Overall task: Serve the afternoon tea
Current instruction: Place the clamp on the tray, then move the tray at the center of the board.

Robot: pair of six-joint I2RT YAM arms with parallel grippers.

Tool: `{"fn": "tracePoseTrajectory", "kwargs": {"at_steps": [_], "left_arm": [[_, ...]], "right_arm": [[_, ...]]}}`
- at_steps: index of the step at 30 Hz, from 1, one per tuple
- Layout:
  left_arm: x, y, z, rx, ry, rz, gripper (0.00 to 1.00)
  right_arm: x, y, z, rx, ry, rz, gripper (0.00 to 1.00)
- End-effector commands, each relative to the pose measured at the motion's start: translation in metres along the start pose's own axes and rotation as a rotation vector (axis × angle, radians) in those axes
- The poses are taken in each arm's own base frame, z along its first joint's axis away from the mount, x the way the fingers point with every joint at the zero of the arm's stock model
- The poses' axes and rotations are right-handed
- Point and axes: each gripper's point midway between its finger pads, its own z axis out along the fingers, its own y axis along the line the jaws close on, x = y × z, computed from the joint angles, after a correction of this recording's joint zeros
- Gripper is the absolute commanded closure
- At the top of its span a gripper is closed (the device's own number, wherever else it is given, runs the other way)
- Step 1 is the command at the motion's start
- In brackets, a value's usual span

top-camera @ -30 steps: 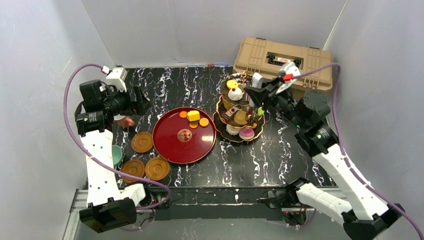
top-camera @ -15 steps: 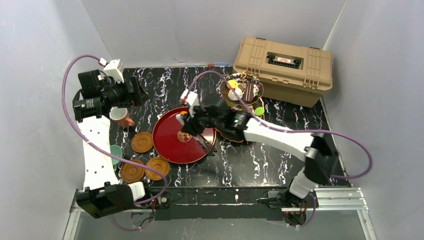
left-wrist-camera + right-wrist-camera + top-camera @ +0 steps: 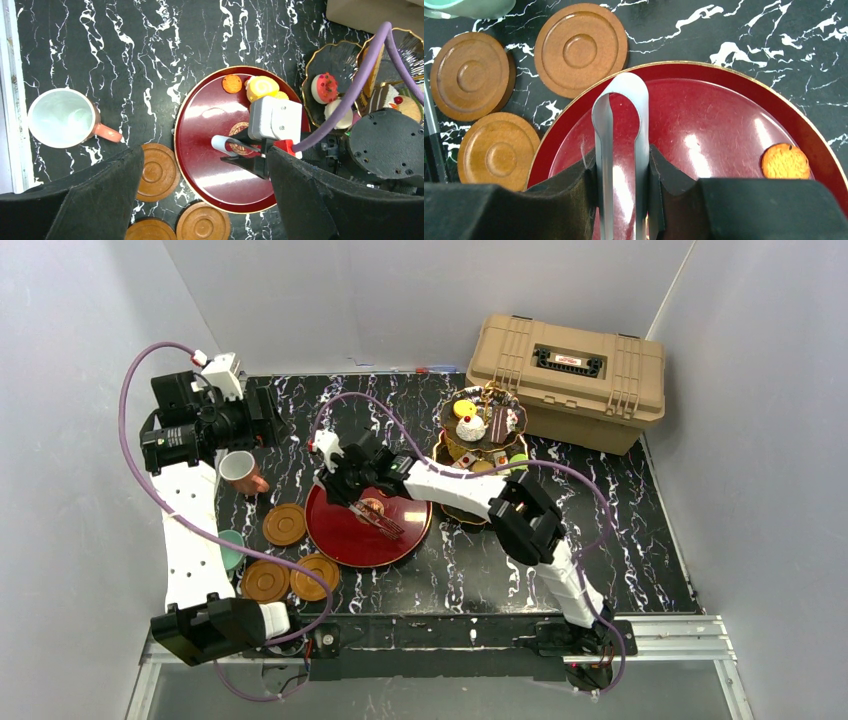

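Afternoon tea pastries (image 3: 261,86) lie at the upper edge of the red tray (image 3: 335,528) at mid-frame, with more on the tiered stand (image 3: 478,435) to its right and the pinkish cup (image 3: 238,469) to its left. We see the right gripper (image 3: 621,180) clamped on metal tongs (image 3: 621,100) over the tray, and the left gripper (image 3: 204,155) spread wide, holding nothing

No legible text was found. A small red-and-white label on the tan case (image 3: 568,380) was too small to read. The gold emblem at the red tray's (image 3: 215,180) centre showed no readable characters.
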Motion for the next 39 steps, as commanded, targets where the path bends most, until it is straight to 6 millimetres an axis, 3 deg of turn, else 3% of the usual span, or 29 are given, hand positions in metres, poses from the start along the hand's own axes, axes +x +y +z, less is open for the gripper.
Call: {"fn": "tracePoseTrajectory", "kwargs": {"at_steps": [1,6,8,12,17,19,22,24,26,27,33,39], "left_arm": [[0.002,0.003,-0.004,-0.013,0.022,0.022,0.08],[0.007,0.004,-0.003,-0.012,0.034,0.022,0.08],[0.011,0.006,0.0,-0.015,0.044,0.018,0.08],[0.016,0.006,0.006,-0.002,0.066,0.006,0.08],[0.017,0.009,0.01,-0.003,0.083,-0.002,0.1],[0.018,0.01,0.013,-0.001,0.092,-0.008,0.11],[0.024,0.011,0.021,0.016,0.11,-0.021,0.13],[0.029,0.012,0.03,0.025,0.13,-0.035,0.15],[0.033,0.011,0.036,0.034,0.151,-0.039,0.15],[0.034,0.011,0.037,0.037,0.156,-0.042,0.16],[0.038,0.009,0.036,0.044,0.149,-0.036,0.16],[0.04,0.004,0.028,0.051,0.136,-0.023,0.18]], "right_arm": [[-0.001,-0.009,0.019,0.001,-0.002,-0.012,0.94],[0.019,-0.014,0.034,0.023,-0.006,0.031,0.67],[0.022,-0.017,0.039,0.036,-0.011,0.049,0.49],[0.02,-0.019,0.043,0.053,-0.016,0.075,0.33],[0.005,-0.022,0.025,0.121,-0.066,0.105,0.09],[-0.012,-0.024,0.009,0.164,-0.121,0.093,0.02],[-0.03,-0.025,-0.025,0.221,-0.185,0.103,0.02],[-0.042,-0.015,-0.055,0.224,-0.222,0.1,0.02],[-0.03,-0.003,-0.074,0.222,-0.22,0.096,0.03],[-0.029,0.004,-0.093,0.223,-0.24,0.094,0.06],[0.039,0.022,-0.154,0.267,-0.173,0.161,0.31],[0.103,0.049,-0.171,0.241,-0.099,0.244,0.57]]}}
